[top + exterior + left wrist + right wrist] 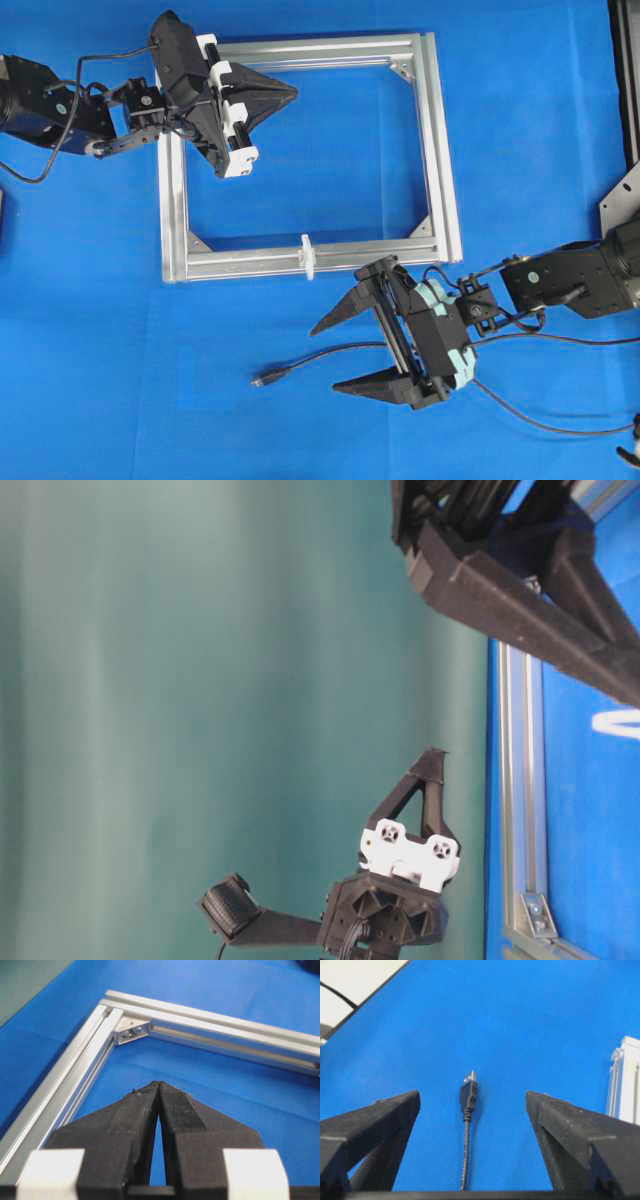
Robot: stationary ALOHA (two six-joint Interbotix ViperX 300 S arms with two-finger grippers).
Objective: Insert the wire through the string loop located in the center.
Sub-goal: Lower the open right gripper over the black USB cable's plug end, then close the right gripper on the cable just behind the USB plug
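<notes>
**A:** How far along are you?

**B:** Barely begun. The silver ribbed aluminium frame (437, 150) sits on the blue cloth (100, 350), nothing threaded. My right pincer (340, 355) gapes wide, empty, astride the wire (466, 1140).

**A:** And the other?

**B:** My left pincer (158, 1087) is pressed closed, holding nothing.

**A:** The smaller bits?

**B:** Thin black wire, flat on the cloth; the tiny white string loop (308, 254) stands on the near bar, apart.

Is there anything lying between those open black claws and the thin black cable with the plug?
Nothing visible does. The right gripper stands open with the thin black cable's plug lying on bare blue cloth between its fingers, not yet touched.
</notes>
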